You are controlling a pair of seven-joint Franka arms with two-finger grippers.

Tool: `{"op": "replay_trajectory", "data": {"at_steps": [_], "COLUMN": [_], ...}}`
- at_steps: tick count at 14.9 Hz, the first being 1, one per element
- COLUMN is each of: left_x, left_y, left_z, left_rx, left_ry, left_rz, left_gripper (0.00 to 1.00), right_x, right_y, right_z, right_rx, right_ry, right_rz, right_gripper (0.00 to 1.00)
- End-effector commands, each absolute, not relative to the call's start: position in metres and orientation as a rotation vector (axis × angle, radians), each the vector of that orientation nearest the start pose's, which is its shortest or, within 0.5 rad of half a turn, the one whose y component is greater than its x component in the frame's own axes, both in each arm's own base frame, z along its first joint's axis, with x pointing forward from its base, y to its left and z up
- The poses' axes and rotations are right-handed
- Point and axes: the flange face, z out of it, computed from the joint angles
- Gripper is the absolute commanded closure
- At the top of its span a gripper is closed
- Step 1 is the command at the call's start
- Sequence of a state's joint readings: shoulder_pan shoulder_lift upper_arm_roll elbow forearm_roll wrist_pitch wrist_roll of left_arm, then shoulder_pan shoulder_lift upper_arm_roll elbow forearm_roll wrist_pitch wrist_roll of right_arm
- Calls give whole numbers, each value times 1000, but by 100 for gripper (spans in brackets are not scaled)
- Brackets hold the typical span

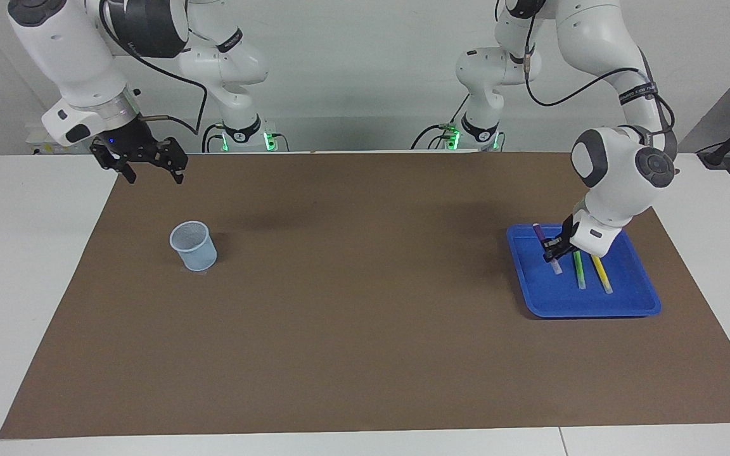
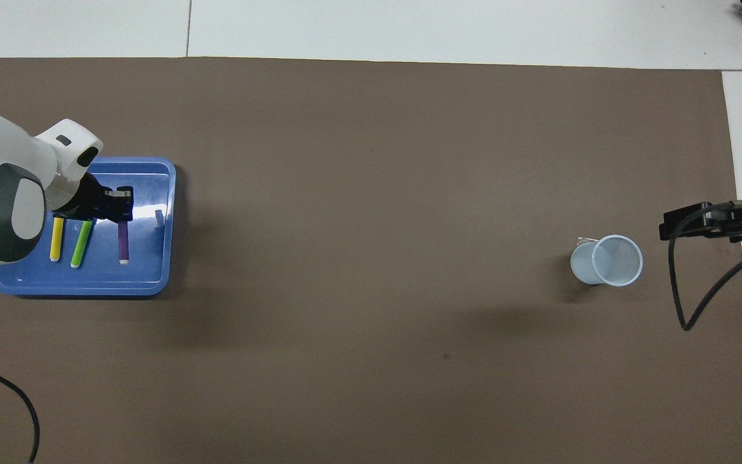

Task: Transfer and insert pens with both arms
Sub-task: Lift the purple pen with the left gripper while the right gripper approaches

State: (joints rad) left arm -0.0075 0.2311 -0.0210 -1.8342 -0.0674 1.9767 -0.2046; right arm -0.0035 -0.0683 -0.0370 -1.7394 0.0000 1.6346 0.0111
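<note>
The fingers of the left gripper [image 1: 552, 251] are pinched onto the purple pen [image 1: 547, 247], at the right of the facing view, over the blue tray [image 1: 631, 304]. The pen is short and slim, with a purple barrel and a pale whitish cap end. In the gripper it stands tilted, its purple end raised toward the top of the frame and its pale end low over the tray floor; whether that end touches the floor cannot be told. In the overhead view the same pen [image 2: 123, 241] shows at the left of the frame, running down from the left gripper [image 2: 121, 205] to its whitish tip.

Two more pens lie flat in the tray beside it, roughly parallel: the green pen [image 1: 580, 270] just next to the purple one, and the yellow pen [image 1: 601, 273] next to that, toward the right edge of the frame. Each has the same pale cap end, pointing to the bottom of the facing view.

At the upper left of the facing view the right gripper [image 1: 149, 172] hangs with its fingers spread wide and holding nothing, above the edge of the brown mat [image 1: 352, 329]. The pale blue cup [image 1: 193, 246] stands upright on the mat, lower in the frame than that gripper.
</note>
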Motion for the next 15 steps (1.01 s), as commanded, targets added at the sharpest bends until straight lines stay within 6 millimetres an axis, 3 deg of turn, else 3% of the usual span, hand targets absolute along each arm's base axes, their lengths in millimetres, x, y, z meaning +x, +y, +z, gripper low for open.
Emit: {"op": "replay_trajectory", "data": {"at_steps": [1, 3, 6, 10, 15], "left_x": [599, 593, 582, 570, 559], "left_y": [-42, -52, -77, -109, -130], "left_z": [428, 452, 476, 508, 525], "left_rx": [-3165, -3179, -3104, -3003, -2936], "left_ry": [-624, -958, -1281, -1601, -1938], "left_rz": [189, 213, 274, 299, 548], "left_gripper": [100, 100, 100, 100, 100], "right_x": [530, 531, 530, 525, 522], "right_y": [-17, -7, 17, 62, 78], "right_z": [591, 591, 590, 592, 593], "right_rx": [-3144, -3144, -3123, -3113, -2933], "right_ry": [38, 14, -45, -185, -106], "right_rz": [34, 29, 34, 35, 65], "right_gripper": [0, 0, 0, 0, 0]}}
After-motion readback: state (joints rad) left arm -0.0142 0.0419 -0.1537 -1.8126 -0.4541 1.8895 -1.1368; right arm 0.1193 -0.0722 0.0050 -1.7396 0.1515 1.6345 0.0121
